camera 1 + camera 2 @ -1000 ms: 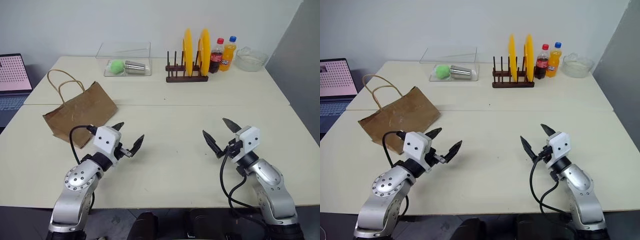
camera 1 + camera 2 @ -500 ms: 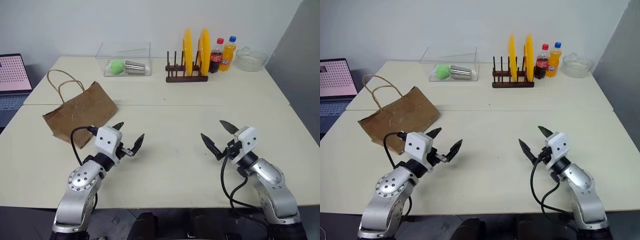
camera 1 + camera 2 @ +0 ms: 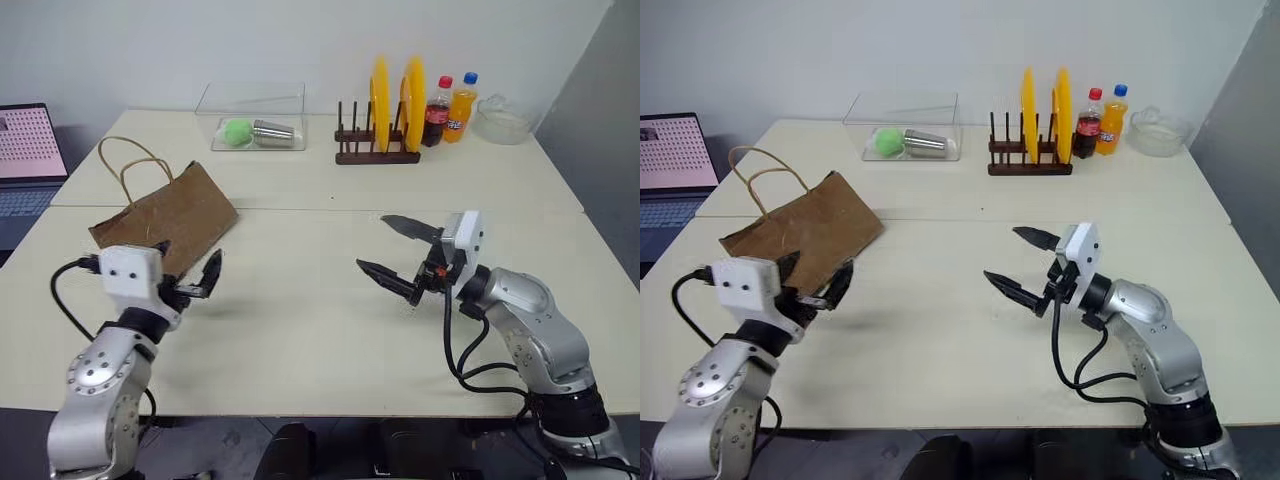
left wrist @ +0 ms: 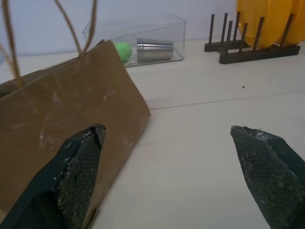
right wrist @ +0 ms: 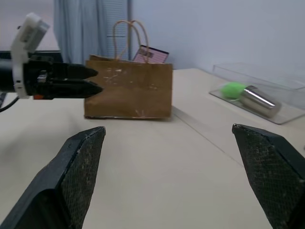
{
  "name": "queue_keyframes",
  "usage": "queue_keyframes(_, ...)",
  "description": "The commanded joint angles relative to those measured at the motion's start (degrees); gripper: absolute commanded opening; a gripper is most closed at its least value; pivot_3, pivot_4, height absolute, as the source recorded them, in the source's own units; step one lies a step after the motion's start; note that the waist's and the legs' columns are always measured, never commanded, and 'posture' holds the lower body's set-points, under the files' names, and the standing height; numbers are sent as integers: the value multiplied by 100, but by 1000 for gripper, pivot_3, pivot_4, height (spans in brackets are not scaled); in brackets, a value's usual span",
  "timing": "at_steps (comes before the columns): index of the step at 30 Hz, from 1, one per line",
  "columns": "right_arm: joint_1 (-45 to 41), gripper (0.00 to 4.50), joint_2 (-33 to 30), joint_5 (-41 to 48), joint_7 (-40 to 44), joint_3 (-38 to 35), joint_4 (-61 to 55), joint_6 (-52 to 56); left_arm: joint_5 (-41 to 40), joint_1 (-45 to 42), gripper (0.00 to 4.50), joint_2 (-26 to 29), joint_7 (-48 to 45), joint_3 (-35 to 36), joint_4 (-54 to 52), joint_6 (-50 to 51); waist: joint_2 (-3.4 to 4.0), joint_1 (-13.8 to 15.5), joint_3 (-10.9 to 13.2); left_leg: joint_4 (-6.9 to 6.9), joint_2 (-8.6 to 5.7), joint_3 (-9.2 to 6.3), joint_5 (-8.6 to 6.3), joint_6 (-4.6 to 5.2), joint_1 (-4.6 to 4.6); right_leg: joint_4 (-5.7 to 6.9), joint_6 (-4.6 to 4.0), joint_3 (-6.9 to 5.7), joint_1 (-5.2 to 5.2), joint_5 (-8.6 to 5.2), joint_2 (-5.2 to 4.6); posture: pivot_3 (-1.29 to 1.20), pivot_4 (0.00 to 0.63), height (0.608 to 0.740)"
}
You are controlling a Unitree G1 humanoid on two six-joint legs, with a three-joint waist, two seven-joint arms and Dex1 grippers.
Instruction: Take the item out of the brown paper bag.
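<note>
Standing upright near the tabletop's [image 3: 330, 330] left edge, the brown paper bag [image 3: 165, 218] was seen with its handles pointing up. The left gripper [image 3: 188, 281] was spread wide just beside it, and the right gripper [image 3: 398, 252], equally released, was held over the middle, empty.

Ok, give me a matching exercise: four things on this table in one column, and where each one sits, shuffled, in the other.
Things
1. brown paper bag
2. steel cup
3. yellow plates
4. cola bottle

Places
A. standing on edge in the wooden rack
B. lying beside a green ball in the clear box
C. just ahead of the left gripper
D. next to the orange soda bottle

Pairs: 1-C, 2-B, 3-A, 4-D
</note>
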Motion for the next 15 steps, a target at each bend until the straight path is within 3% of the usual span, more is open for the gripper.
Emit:
queue_keyframes(1, -152, 4500, -22, 115, 185, -23, 13, -54, -842, -330, 4462, 744, -332, 1068, 298, 488, -3, -2, 2, 0, 0, -4, 0, 0, 0, 2, 0, -4, -1, 0, 0, 0, 150, 740)
queue_keyframes(6, -128, 4500, 15, 47, 202, 3, 48, -131, -1421, -875, 4462, 2032, -1066, 1481, 1556, 1203, -2, 1, 2, 0, -2, -6, 0, -1, 0, 0, -2, -8, -1, -1, 0, 0, 150, 740)
queue_keyframes(10, -128, 4500, 57, 13, 140, 9, -2, -158, -1236, -1341, 4462, 2771, -1654, 911, 2436, 1310, -2, -2, 3, -2, -3, -5, 0, -1, -1, -5, -2, -6, -2, -1, -1, 0, 150, 740)
queue_keyframes(15, -138, 4500, 36, 39, 20, -40, -213, -39, -834, -2400, 4462, 3198, -2018, 145, 3791, 1196, -4, -5, 4, -1, -3, -8, 1, -2, -6, -2, -2, -10, -8, -1, -2, 0, 150, 740)
